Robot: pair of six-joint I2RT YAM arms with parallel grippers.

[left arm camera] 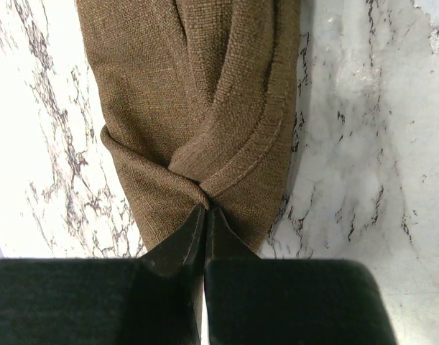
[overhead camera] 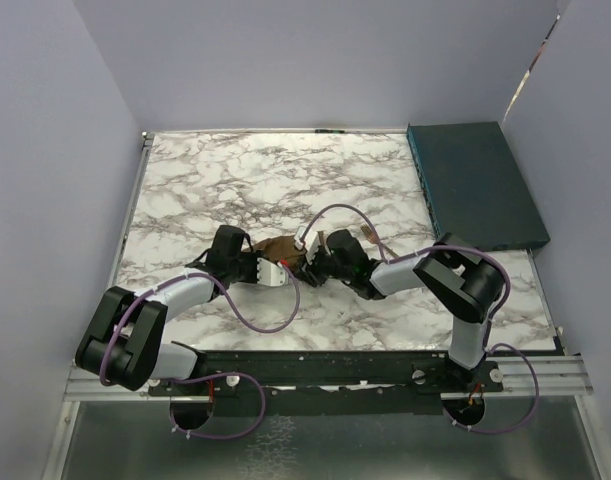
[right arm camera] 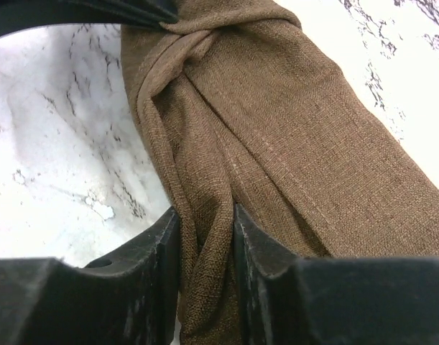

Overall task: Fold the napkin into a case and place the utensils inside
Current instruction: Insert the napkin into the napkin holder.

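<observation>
Left fingers [left arm camera: 177, 244] pressed together, pinching the napkin [left arm camera: 205, 86] at the end where its diagonal folds cross. The hemmed edge runs into the pinch. My reading is that this pins the crossing so the layers cannot spring apart.

Right fingers [right arm camera: 164, 248] stand narrowly apart with a gathered ridge of cloth filling the gap, touching both. It looks like a clamp on the other end, to keep the narrow shape taut or to tuck it.

The napkin lies on the marble counter [left arm camera: 363, 180] as a long narrow bundle stretched between the two wrists, near the counter's middle.

Wrist views give weave, hem and fold order. The top view hides nearly all of that, with only a brown patch [overhead camera: 282, 246] between the arms. Only the top view gives the layout, including the teal box [overhead camera: 480, 185] at the far right corner, well apart. The fork can be made out in the top view, just beyond the right gripper.
</observation>
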